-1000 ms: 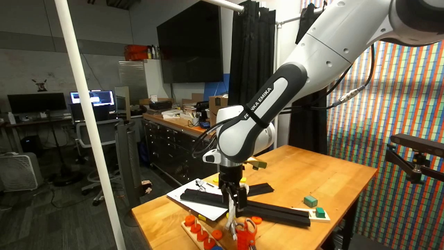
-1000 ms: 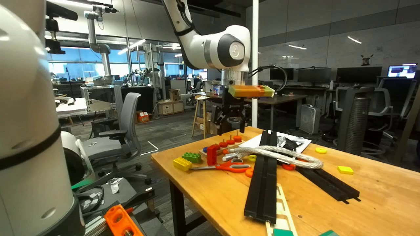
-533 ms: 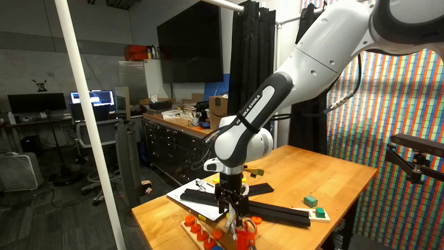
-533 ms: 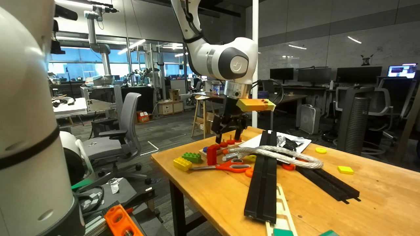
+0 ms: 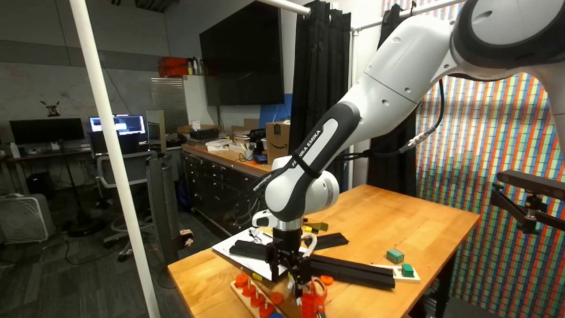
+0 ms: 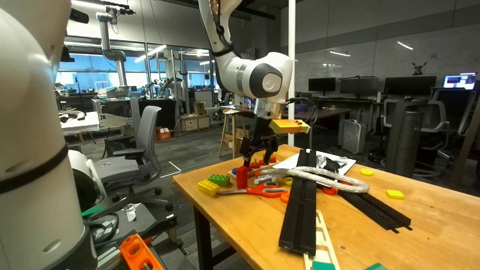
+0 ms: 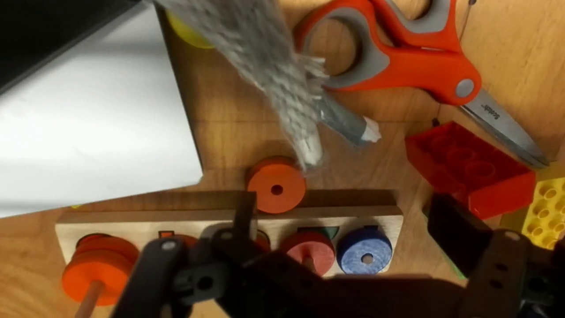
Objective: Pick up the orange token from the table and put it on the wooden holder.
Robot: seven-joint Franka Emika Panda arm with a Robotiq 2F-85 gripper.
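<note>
Pincer (image 7: 346,212) now sits lower than a second ago in both exterior views and has shifted toward the wooden holder (image 7: 141,227); things on the bench (image 7: 229,139) look unmoved. Wrist view, left to right: black track piece (image 7: 48,35) in the top corner, overlapping a white panel (image 7: 88,128). Holder runs along the lower part, orange stack (image 7: 99,274) on the peg at its end. Orange disc (image 7: 187,240) further along it, partly hidden by the pincer. Yellow round piece (image 7: 190,33) up top beside the panel, partly under the pale rope (image 7: 260,62). Orange token (image 7: 289,190) lies loose on the bench just beside the holder's long edge, near the rope's end; can't tell if it touches the holder. Reddish disc (image 7: 304,245) sits on the holder. Pincer is released, fingers (image 7: 457,232) spread wide: one over the holder close to the token, hiding part of what's behind it, the other near the red brick (image 7: 472,163); contact can't be told. Blue disc (image 7: 359,247) at the holder's other end. Scissors (image 7: 423,68) up top, orange handles, blades pointing down to the right, with the red brick just beside the blade. Yellow brick (image 7: 547,210) past it, cut off at the edge of view. Farther right in an exterior view: second orange token (image 5: 326,280) just beside the scissors' handles, then a pale wooden frame (image 5: 415,279) carrying a green block (image 5: 407,270), another green block (image 5: 395,256) near it on the bench
</note>
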